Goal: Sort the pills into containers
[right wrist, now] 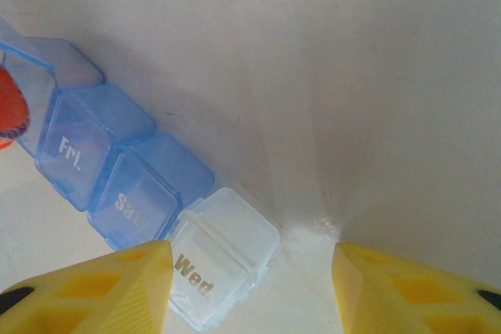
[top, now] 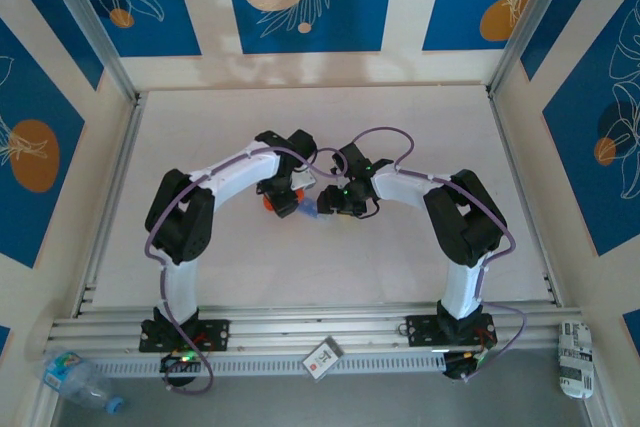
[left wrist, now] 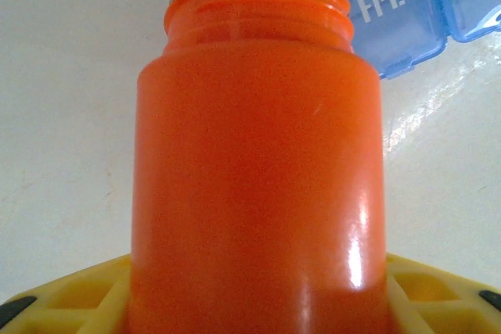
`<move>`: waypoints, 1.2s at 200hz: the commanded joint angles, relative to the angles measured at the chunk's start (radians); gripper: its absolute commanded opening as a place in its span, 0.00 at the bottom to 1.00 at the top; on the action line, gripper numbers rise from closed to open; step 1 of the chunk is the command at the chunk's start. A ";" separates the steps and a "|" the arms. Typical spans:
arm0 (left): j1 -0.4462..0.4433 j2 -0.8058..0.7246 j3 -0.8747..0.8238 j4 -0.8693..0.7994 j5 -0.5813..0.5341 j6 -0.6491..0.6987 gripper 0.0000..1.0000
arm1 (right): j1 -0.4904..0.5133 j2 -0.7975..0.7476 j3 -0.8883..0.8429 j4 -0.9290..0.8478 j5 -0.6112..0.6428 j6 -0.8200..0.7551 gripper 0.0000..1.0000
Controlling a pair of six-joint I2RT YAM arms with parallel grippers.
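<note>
Containers [right wrist: 156,158]: one blue box, three lettered lids [right wrist: 74,154]; one orange bottle [left wrist: 258,177].

A lab-style robot cell: white table [top: 300,117] boxed in by aluminium posts [top: 88,27] and blue leaf-printed panels [top: 345,7], slotted rails [top: 320,332] along its near edge.

Containers [right wrist: 117,170]: translucent blue compartment row, lids marked Fri, Sat; end one clear, marked Wed; flat on table [right wrist: 368,76].

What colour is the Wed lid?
The Wed lid is clear white; best seen in the right wrist view.
</note>
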 commanded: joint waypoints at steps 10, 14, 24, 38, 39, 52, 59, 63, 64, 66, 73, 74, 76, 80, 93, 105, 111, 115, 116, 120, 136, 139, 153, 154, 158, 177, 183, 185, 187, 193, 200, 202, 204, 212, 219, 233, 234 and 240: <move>0.003 -0.025 -0.040 0.022 0.032 -0.007 0.00 | -0.003 -0.003 -0.007 -0.022 -0.009 0.012 0.57; 0.003 -0.026 -0.044 0.026 0.036 -0.008 0.00 | -0.003 -0.002 -0.008 -0.021 -0.008 0.013 0.57; 0.005 -0.030 -0.055 0.037 0.041 -0.011 0.00 | -0.004 -0.003 -0.007 -0.022 -0.007 0.013 0.57; 0.009 -0.038 -0.068 0.051 0.043 -0.017 0.00 | -0.004 -0.002 -0.007 -0.022 -0.007 0.015 0.56; 0.009 -0.039 -0.069 0.052 0.044 -0.018 0.00 | -0.004 -0.002 -0.007 -0.022 -0.007 0.015 0.57; 0.011 -0.050 -0.087 0.068 0.047 -0.022 0.00 | -0.005 0.000 -0.007 -0.022 -0.006 0.016 0.57; 0.012 -0.056 -0.097 0.079 0.047 -0.026 0.00 | -0.005 0.002 -0.007 -0.022 -0.005 0.016 0.57; 0.014 -0.060 -0.104 0.086 0.049 -0.029 0.00 | -0.005 0.003 -0.007 -0.021 -0.003 0.018 0.57; 0.014 -0.061 -0.106 0.087 0.049 -0.028 0.00 | -0.005 0.003 -0.007 -0.021 -0.002 0.018 0.56; 0.014 -0.062 -0.109 0.089 0.048 -0.031 0.00 | -0.005 0.004 -0.007 -0.021 -0.003 0.017 0.56; 0.018 -0.069 -0.121 0.103 0.054 -0.034 0.00 | -0.006 0.005 -0.007 -0.022 -0.002 0.019 0.56; 0.018 -0.071 -0.122 0.105 0.055 -0.035 0.00 | -0.006 0.006 -0.007 -0.022 -0.002 0.019 0.56; 0.018 -0.071 -0.126 0.108 0.056 -0.036 0.00 | -0.005 0.006 -0.007 -0.022 -0.002 0.019 0.57; 0.020 -0.076 -0.134 0.117 0.058 -0.041 0.00 | -0.007 0.006 -0.007 -0.022 -0.002 0.019 0.57; 0.025 -0.091 -0.159 0.143 0.065 -0.053 0.00 | -0.008 0.007 -0.007 -0.022 -0.003 0.020 0.57; 0.028 -0.107 -0.187 0.170 0.069 -0.068 0.00 | -0.009 0.006 -0.009 -0.022 -0.001 0.022 0.57; 0.031 -0.117 -0.201 0.186 0.072 -0.074 0.00 | -0.010 0.005 -0.009 -0.022 0.000 0.022 0.56; 0.032 -0.122 -0.210 0.196 0.074 -0.080 0.00 | -0.010 0.006 -0.009 -0.021 0.001 0.023 0.56; 0.032 -0.124 -0.212 0.198 0.074 -0.081 0.00 | -0.010 0.006 -0.009 -0.021 0.001 0.022 0.56; 0.033 -0.133 -0.221 0.210 0.075 -0.086 0.00 | -0.010 0.006 -0.010 -0.022 0.001 0.024 0.56; 0.038 -0.162 -0.259 0.255 0.088 -0.105 0.00 | -0.010 0.007 -0.010 -0.022 0.001 0.024 0.57; 0.039 -0.167 -0.267 0.263 0.091 -0.111 0.00 | -0.010 0.007 -0.010 -0.021 0.001 0.025 0.56; 0.043 -0.189 -0.297 0.306 0.105 -0.129 0.00 | -0.010 0.008 -0.012 -0.020 0.000 0.026 0.56; 0.043 -0.191 -0.300 0.309 0.106 -0.130 0.00 | -0.010 0.008 -0.012 -0.021 0.000 0.026 0.56; 0.045 -0.197 -0.308 0.320 0.111 -0.134 0.00 | -0.010 0.009 -0.012 -0.019 0.000 0.026 0.57; 0.047 -0.220 -0.346 0.373 0.136 -0.155 0.00 | -0.009 0.010 -0.013 -0.017 -0.001 0.029 0.56; 0.049 -0.229 -0.358 0.391 0.140 -0.162 0.00 | -0.010 0.009 -0.013 -0.019 -0.002 0.030 0.56; 0.049 -0.231 -0.361 0.397 0.142 -0.163 0.00 | -0.010 0.009 -0.013 -0.019 -0.002 0.030 0.56; 0.049 -0.233 -0.367 0.403 0.142 -0.166 0.00 | -0.011 0.008 -0.013 -0.018 -0.002 0.030 0.56; 0.049 -0.239 -0.377 0.421 0.148 -0.168 0.00 | -0.011 0.007 -0.013 -0.019 -0.003 0.029 0.56; 0.048 -0.249 -0.392 0.444 0.158 -0.172 0.00 | -0.011 0.008 -0.013 -0.018 -0.002 0.029 0.57; 0.049 -0.253 -0.398 0.451 0.160 -0.173 0.00 | -0.011 0.007 -0.013 -0.018 -0.002 0.029 0.57; 0.050 -0.256 -0.402 0.457 0.162 -0.176 0.00 | -0.011 0.008 -0.014 -0.018 -0.002 0.029 0.56; 0.051 -0.265 -0.417 0.480 0.170 -0.182 0.00 | -0.011 0.008 -0.013 -0.018 -0.002 0.030 0.57; 0.052 -0.273 -0.430 0.497 0.178 -0.187 0.00 | -0.011 0.006 -0.013 -0.018 -0.002 0.031 0.57; 0.056 -0.284 -0.448 0.528 0.186 -0.197 0.00 | -0.011 0.006 -0.013 -0.017 -0.005 0.032 0.56; 0.055 -0.285 -0.449 0.530 0.187 -0.197 0.00 | -0.011 0.006 -0.013 -0.017 -0.005 0.032 0.56; 0.056 -0.292 -0.458 0.542 0.192 -0.198 0.00 | -0.013 0.006 -0.013 -0.017 -0.004 0.033 0.56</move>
